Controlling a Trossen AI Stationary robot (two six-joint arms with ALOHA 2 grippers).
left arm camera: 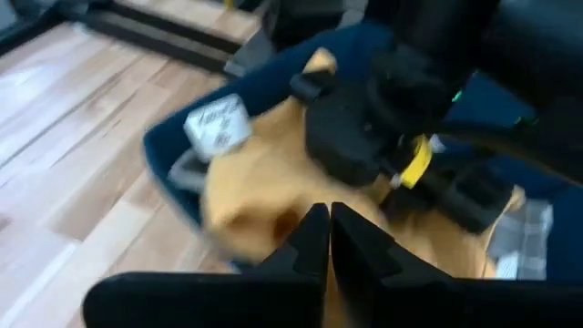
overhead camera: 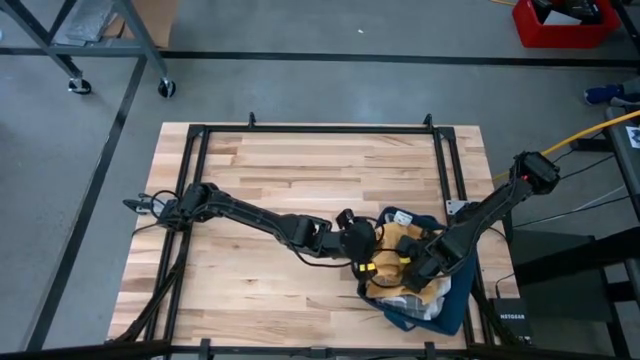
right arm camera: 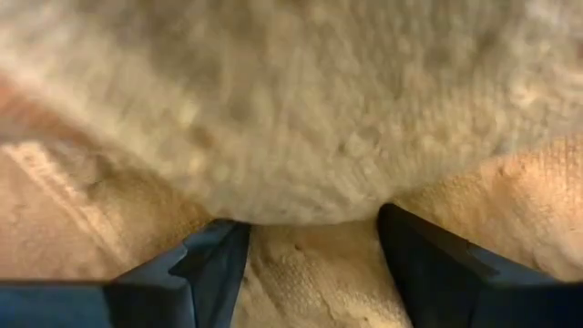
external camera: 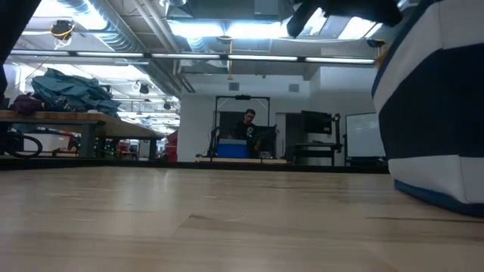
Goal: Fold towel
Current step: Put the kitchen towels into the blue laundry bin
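Observation:
The towel (overhead camera: 432, 300) lies bunched at the table's near right. It is orange terry in a navy fabric bin with a white label (left arm camera: 217, 126). In the low view the bin's navy and white stripes (external camera: 431, 113) rise at the right and its lower edge rests on the wood. My left gripper (overhead camera: 372, 248) reaches in from the left, shut, with its tips (left arm camera: 326, 219) at the orange cloth. My right gripper (overhead camera: 415, 268) comes from the right and sits open, down in the heap (right arm camera: 310, 137). My left gripper has its shut fingertips (left arm camera: 314, 228) right by the orange cloth (left arm camera: 246, 191). I cannot tell whether they touch it or have any of it between them. My right gripper is sunk into the orange terry from above, slanting in from the table's right. Its open fingers (right arm camera: 214, 264) stand on either side of a bulge of cloth (right arm camera: 305, 264).
A black metal frame (overhead camera: 320, 130) runs around the wooden tabletop (overhead camera: 300, 170). Bare wood stretches across the far half and the left. The left arm's cables (overhead camera: 150, 205) lie at the left edge. Beyond the table are benches and a person (external camera: 248, 125).

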